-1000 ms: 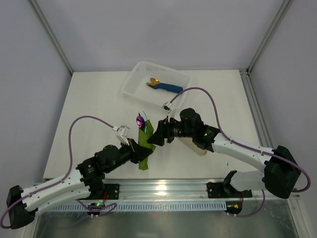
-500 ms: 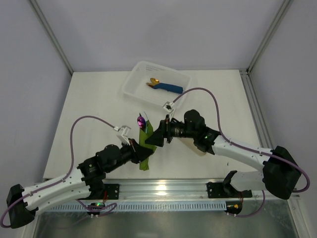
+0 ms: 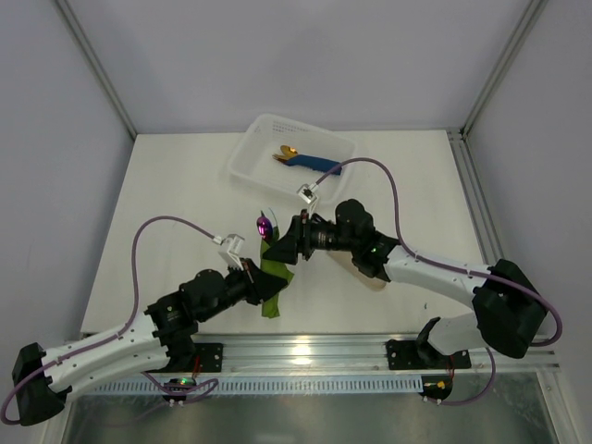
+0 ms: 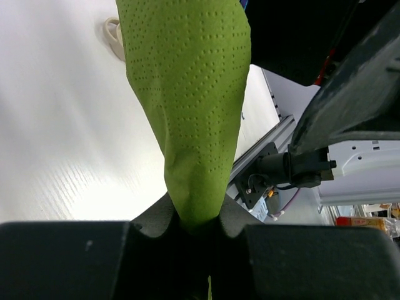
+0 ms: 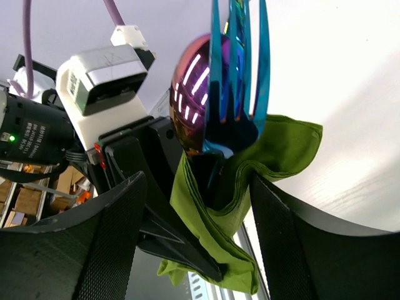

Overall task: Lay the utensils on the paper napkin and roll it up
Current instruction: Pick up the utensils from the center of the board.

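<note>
here, in the top view, the left gripper [image 3: 256, 280] is clenched on the near end of the napkin [image 3: 274, 277]. the napkin is a narrow green fold a little left of the middle, close to the near edge of the tabletop [image 3: 166, 203]. the utensils [image 3: 264, 225] stick out of its far end, with a purple bowl showing. the right gripper [image 3: 283, 248] sits at the napkin's far half. a bin [image 3: 250, 153] by the far edge holds a blue roll [image 3: 313, 165] with gold cutlery. a beige piece [image 3: 368, 276] lies partly under the right arm.

in the left wrist view, the napkin [image 4: 187, 94] is pinched between the two pads [image 4: 153, 222] and runs away from them above the tabletop.

in the right wrist view, a spoon [image 5: 190, 94] and a fork [image 5: 240, 56] rise out of the folded napkin [image 5: 275, 150]. the right fingers [image 5: 106, 237] stand apart on either side of the bundle, released, with a gap on the spoon's side.
</note>
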You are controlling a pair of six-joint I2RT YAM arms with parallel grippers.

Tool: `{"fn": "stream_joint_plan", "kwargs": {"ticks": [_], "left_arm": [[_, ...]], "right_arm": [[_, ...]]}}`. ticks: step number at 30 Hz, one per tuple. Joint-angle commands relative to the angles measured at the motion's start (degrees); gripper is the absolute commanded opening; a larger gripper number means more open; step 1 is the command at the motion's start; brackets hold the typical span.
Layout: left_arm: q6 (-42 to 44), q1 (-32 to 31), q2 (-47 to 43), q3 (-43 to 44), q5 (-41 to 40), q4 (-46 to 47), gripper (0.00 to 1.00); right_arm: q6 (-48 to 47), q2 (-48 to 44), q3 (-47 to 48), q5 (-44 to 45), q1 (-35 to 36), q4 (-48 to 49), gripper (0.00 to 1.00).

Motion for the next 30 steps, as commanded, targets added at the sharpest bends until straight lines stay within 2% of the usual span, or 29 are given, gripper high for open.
{"fn": "stream_joint_plan", "kwargs": {"ticks": [1,11,16,22,26,30], "left_arm": [[-0.45,-0.28,-0.1,2.57,0.17,6.23,0.0],[-1.07,-0.28,0.34,3.01,-0.18,6.67,0.0],[-0.8,-0.28,-0.27,3.36,-0.97,5.54,0.0],[-0.36,-0.28,-2.99,3.19,-2.82,3.51,0.0],[0.34,-0.28,-4.05,3.8,-2.91,2.02,0.0],[0.52,-0.28,-3.96,4.24,-2.73,2.1,0.0]], "right_arm": [[2.0,0.93,3.17,0.96,0.28,6.73,0.68],[1.39,1.9,3.61,5.18,2.48,5.16,0.65],[-0.54,-0.82,1.95,8.95,2.57,0.5,0.64],[-3.62,-7.41,1.24,13.7,2.57,-9.52,0.77],[-3.18,-10.06,-0.26,12.48,2.31,-10.67,0.9],[-1.08,-7.95,-0.43,7.65,2.31,-6.04,0.95]]}}
